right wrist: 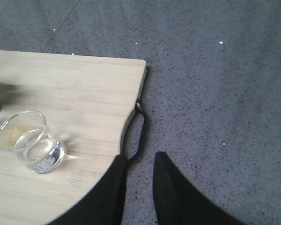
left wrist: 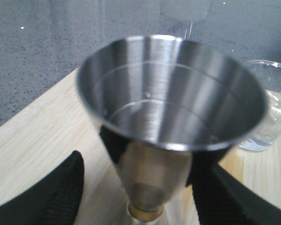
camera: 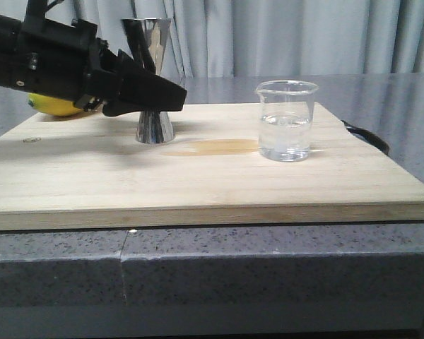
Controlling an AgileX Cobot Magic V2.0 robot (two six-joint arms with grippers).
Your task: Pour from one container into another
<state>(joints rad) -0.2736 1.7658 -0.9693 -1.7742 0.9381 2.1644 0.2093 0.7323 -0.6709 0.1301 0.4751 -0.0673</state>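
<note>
My left gripper (left wrist: 145,197) straddles jigger (left wrist: 171,117) waist, contact unclear; right gripper (right wrist: 136,187), narrowly parted, holds nothing. Off-centre squeeze may tip jigger toward beaker (camera: 286,120).

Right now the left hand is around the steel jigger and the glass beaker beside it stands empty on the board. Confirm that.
Not quite. The left hand is around the steel jigger, but the glass beaker is not empty: the front view shows clear liquid in it. It does stand on the board.
</note>
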